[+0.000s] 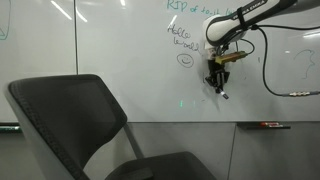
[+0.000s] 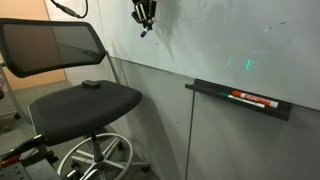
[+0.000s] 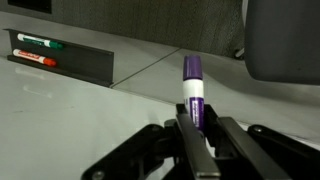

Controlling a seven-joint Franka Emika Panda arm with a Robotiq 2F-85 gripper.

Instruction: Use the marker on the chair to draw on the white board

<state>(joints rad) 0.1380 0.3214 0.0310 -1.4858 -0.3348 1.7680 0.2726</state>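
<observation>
Robot gripper (image 3: 197, 138) clenched on the purple marker (image 3: 193, 92), raised close to the white board (image 1: 130, 50), just beside the dark handwriting (image 1: 181, 40) and smiley face (image 1: 185, 60). I cannot tell whether the tip touches the glossy surface. The chair (image 2: 100, 100) stands well apart, lower down. From where I stand, the risk is pressure: push too hard and the slim marker may slide or twist between the jaws; too light, and no line appears. The wall tray (image 3: 95, 68) holds a green-capped pen (image 3: 38, 42) and a red-capped pen (image 3: 33, 58) — a long stroke down and across could knock them out
</observation>
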